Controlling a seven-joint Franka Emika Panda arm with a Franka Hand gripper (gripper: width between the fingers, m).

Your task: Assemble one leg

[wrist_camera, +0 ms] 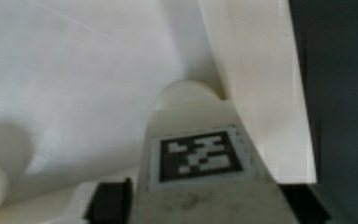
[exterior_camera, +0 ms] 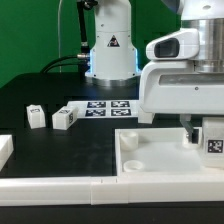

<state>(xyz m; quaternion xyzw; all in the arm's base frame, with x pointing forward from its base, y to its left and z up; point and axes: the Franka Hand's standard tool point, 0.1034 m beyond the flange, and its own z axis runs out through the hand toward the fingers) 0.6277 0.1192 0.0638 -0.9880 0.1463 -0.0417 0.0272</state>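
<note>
My gripper [exterior_camera: 207, 133] is shut on a white leg [exterior_camera: 212, 143] with a black-and-white tag. It holds the leg upright over the right end of the large white square panel [exterior_camera: 165, 152]. In the wrist view the leg [wrist_camera: 202, 150] sits between the dark fingers [wrist_camera: 110, 200], its rounded end pointing down at the panel [wrist_camera: 69, 80] close to its raised edge [wrist_camera: 250, 70]. My gripper [wrist_camera: 208, 206] closes on the leg's two sides. I cannot tell whether the leg touches the panel. Two more legs [exterior_camera: 35, 117] [exterior_camera: 65, 118] lie on the black table at the exterior view's left.
The marker board [exterior_camera: 108, 107] lies behind the panel, in front of the robot base [exterior_camera: 110, 50]. A white block [exterior_camera: 5, 150] sits at the left edge. A white rail [exterior_camera: 90, 186] runs along the front. The panel has a round recess [exterior_camera: 130, 140] at its near-left corner.
</note>
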